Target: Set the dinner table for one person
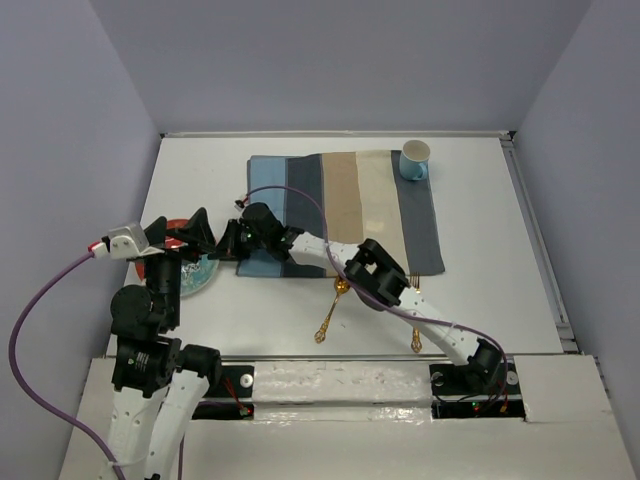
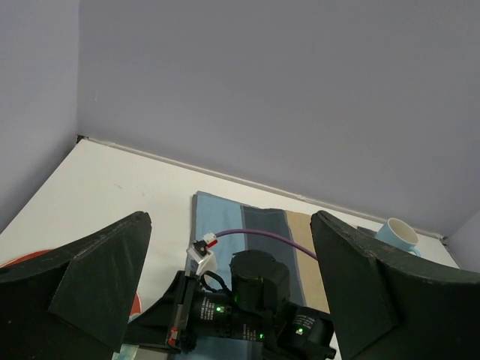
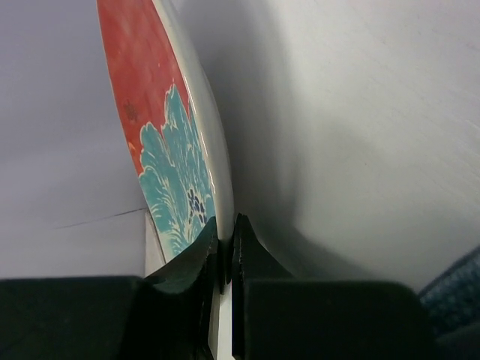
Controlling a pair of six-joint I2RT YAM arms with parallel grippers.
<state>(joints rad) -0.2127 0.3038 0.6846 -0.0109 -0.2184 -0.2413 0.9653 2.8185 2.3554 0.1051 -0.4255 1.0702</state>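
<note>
From up top I see the counter [image 1: 500, 260] filling the view, white, with a metal rail [image 1: 541, 250] down its right edge. A striped placemat [image 1: 370, 200] lies toward the far middle, and a pale blue cup [image 1: 415, 160] stands upright at the mat's far right corner. A gold spoon [image 1: 328, 318] lies on the bare counter just off the mat's near edge, and a second gold utensil [image 1: 415, 340] shows to its right, half hidden under the right arm [image 1: 400, 295]. That arm reaches leftward across the mat's near-left corner, and on its wrist feed the right jaws are pinched tight on the rim of the red and teal plate [image 3: 165, 150]. The plate is at the left of the counter, beside the mat. The left arm [image 1: 150, 310] is above it, and the left jaws are spread wide with nothing between them.
</note>
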